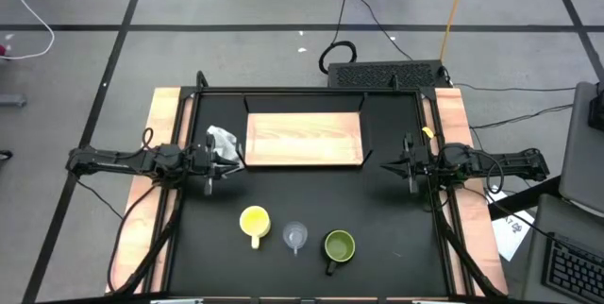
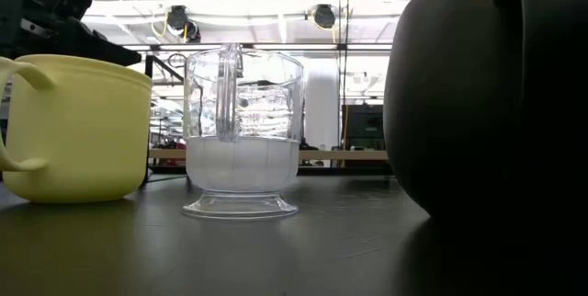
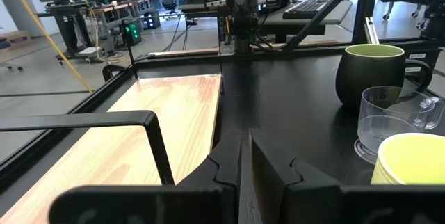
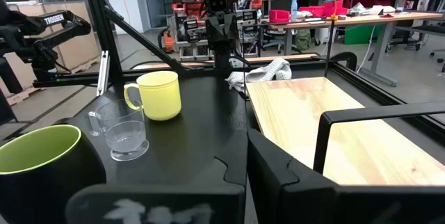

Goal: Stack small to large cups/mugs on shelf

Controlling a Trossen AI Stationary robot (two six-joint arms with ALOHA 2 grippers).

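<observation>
Three cups stand upright in a row near the table's front edge: a yellow mug (image 1: pixel 254 222) on the left, a clear glass cup (image 1: pixel 296 236) in the middle, an olive-green mug (image 1: pixel 339 245) on the right. The light-wood shelf (image 1: pixel 304 139) lies flat at the far middle. My left gripper (image 1: pixel 238 164) is shut at the shelf's left end, level and pointing right. My right gripper (image 1: pixel 382 164) is shut at the shelf's right end, pointing left. Neither touches anything. The left wrist view shows the green mug (image 3: pixel 372 74), the glass cup (image 3: pixel 393 123) and the yellow mug (image 3: pixel 410 168).
A grey-white cloth wad (image 1: pixel 224 142) lies by the shelf's left end, close to my left gripper. The shelf's thin dark frame (image 3: pixel 104 121) rises above the board at its ends. Pale wooden planks (image 1: pixel 160 134) flank the black tabletop. Bare black surface lies between shelf and cups.
</observation>
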